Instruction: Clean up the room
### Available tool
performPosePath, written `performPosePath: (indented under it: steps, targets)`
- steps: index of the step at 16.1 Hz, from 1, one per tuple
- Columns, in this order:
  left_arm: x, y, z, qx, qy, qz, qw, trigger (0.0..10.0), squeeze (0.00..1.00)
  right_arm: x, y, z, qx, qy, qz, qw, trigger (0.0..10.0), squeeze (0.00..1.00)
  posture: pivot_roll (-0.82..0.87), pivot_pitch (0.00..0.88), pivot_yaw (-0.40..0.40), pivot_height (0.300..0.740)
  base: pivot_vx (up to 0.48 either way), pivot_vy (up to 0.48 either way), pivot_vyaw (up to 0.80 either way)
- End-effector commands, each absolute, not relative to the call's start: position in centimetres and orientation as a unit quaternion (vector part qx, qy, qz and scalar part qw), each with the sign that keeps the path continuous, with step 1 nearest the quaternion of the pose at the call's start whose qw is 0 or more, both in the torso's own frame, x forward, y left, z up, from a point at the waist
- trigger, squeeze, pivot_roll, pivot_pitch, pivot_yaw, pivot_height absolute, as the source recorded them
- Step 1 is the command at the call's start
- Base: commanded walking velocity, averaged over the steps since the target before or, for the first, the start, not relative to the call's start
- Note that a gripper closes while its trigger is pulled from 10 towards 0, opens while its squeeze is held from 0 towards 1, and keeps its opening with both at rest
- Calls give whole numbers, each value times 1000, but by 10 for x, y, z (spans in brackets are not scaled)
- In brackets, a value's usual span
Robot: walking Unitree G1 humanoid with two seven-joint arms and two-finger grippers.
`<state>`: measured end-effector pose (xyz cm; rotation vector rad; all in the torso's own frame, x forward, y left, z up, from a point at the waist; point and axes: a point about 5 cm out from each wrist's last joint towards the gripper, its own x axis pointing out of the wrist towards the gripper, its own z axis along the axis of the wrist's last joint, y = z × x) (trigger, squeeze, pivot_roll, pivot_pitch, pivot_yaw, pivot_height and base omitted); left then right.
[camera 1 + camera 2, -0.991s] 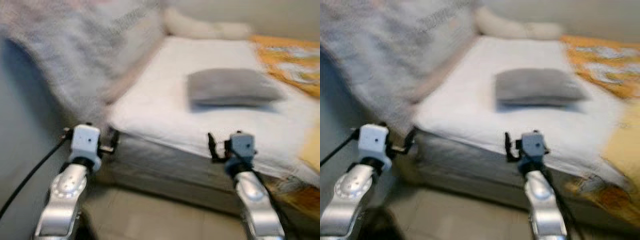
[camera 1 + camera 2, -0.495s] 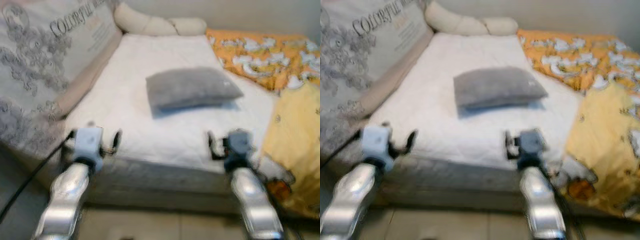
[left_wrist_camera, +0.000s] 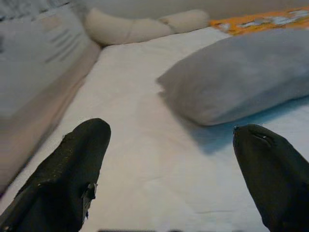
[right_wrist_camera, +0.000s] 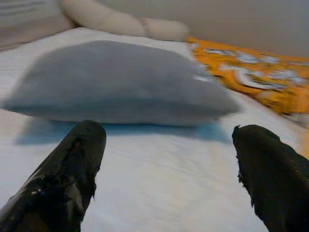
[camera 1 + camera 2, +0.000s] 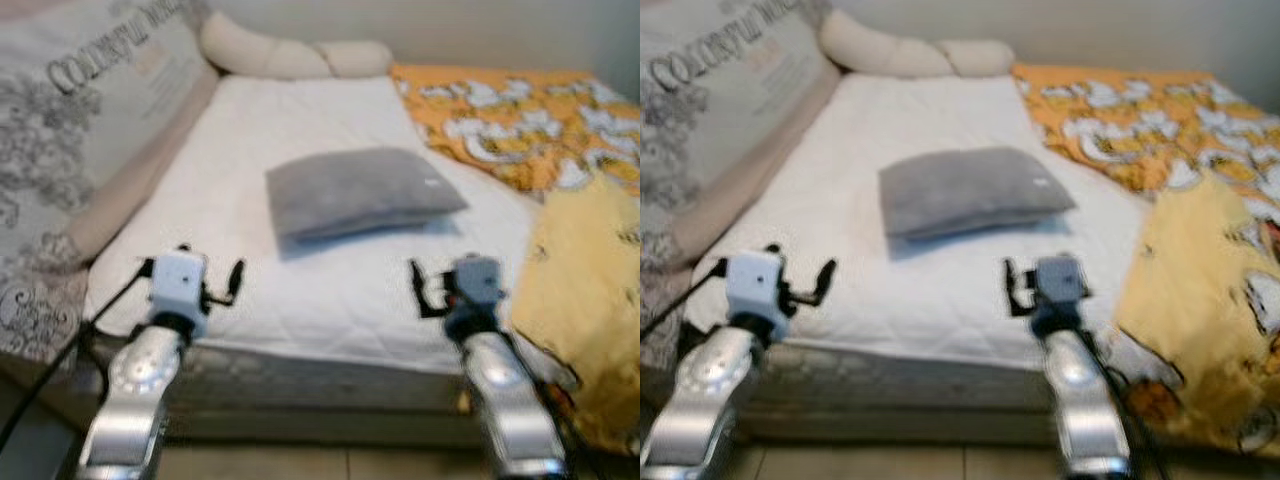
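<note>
Reading "COLORFUL" in grey capitals is possible on the large pale printed cushion with grey scrollwork [image 5: 70, 130] that leans along the bed's left edge; the smaller lines of print beneath that word are too blurred to make out. One white quilted mattress [image 5: 330, 290] fills the middle of the head views, its near edge facing the robot. One soft grey rectangular pillow [image 5: 360, 190] lies flat near the middle of the mattress, well apart from the printed cushion. One long cream bolster pillow [image 5: 290, 58] runs along the far edge of the bed, against the wall. One orange blanket with white patterning [image 5: 520, 120] covers the far right corner, and one printed yellow cloth [image 5: 590, 290] hangs over the near right edge.

Two silver arms reach toward the near edge. The left end effector [image 3: 171, 159] hovers over the mattress with its two black fingers spread wide and nothing between them, the grey pillow ahead of it. The right end effector [image 4: 169, 159] hangs likewise, fingers wide apart and empty, the same pillow just beyond its tips.
</note>
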<state>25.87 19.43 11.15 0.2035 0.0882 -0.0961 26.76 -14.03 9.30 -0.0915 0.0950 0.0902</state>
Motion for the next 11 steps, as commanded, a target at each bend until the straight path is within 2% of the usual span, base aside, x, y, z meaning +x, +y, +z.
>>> performPosePath:
  steps: [1, 11]
  targets:
    - [261, 191, 113, 100, 38, -51, 993, 10000, 0, 269, -146, 95, -48, 46, 41, 997, 10000, 0, -20, 0, -12, 740, 349, 0, 0]
    - [261, 191, 114, 102, 39, -52, 993, 10000, 0, 267, -144, 92, -49, 55, 50, 996, 10000, 0, -19, 0, -12, 740, 348, 0, 0]
